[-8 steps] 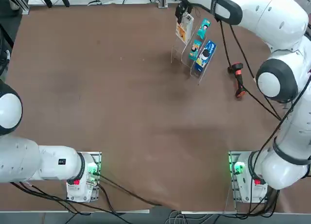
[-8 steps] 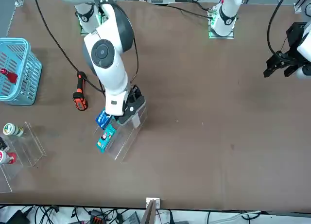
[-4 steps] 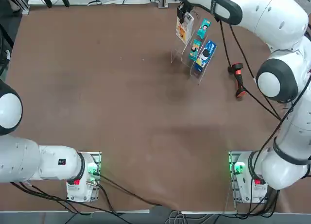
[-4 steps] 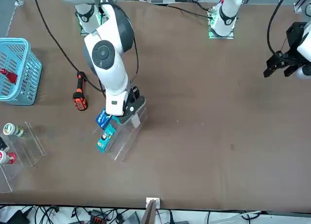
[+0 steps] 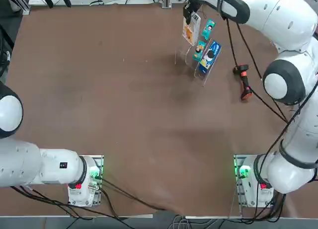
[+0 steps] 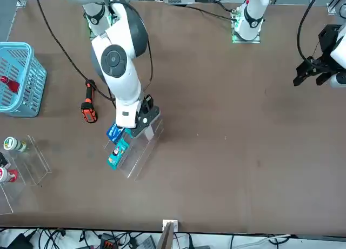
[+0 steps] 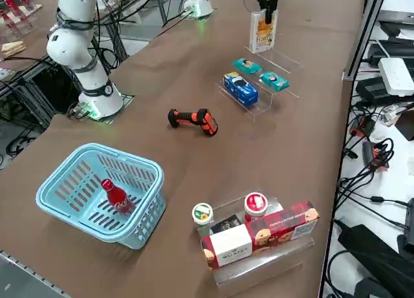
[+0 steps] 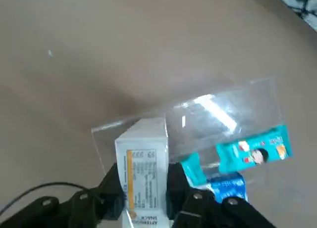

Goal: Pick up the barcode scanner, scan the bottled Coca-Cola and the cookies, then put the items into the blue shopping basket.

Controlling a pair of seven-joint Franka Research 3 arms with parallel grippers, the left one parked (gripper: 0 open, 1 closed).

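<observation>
The carry of the cookies [image 7: 262,34] to the blue shopping basket [image 7: 138,232] is judged to be the step in hand. At the upper right of the right side view, the cookies are being gripped between the two fingers of the right gripper [image 8: 147,189], a pad being pressed to each side face. The bottled Coca-Cola [image 7: 119,198] is already being contained by the basket, at lower left of that view. The scanner [image 7: 189,117] is being left on the table at centre (whether the cookies have been scanned is not being shown). By judgement, a clean upward lift is being called for next, clear of the stand [image 8: 250,102], then a transfer over the basket rim.

As to materials, the carton is being presented as a flat, upright rectangle of smooth white card, printed yellow-orange. Bright reflections are being thrown by the stand's clear, thin, stepped plastic. A glossy blue packet [image 7: 240,89] and crimped teal packets [image 7: 275,81] are being supported there; a snag on them is being noted as a risk. The basket is being formed of light blue plastic with slotted walls.
</observation>
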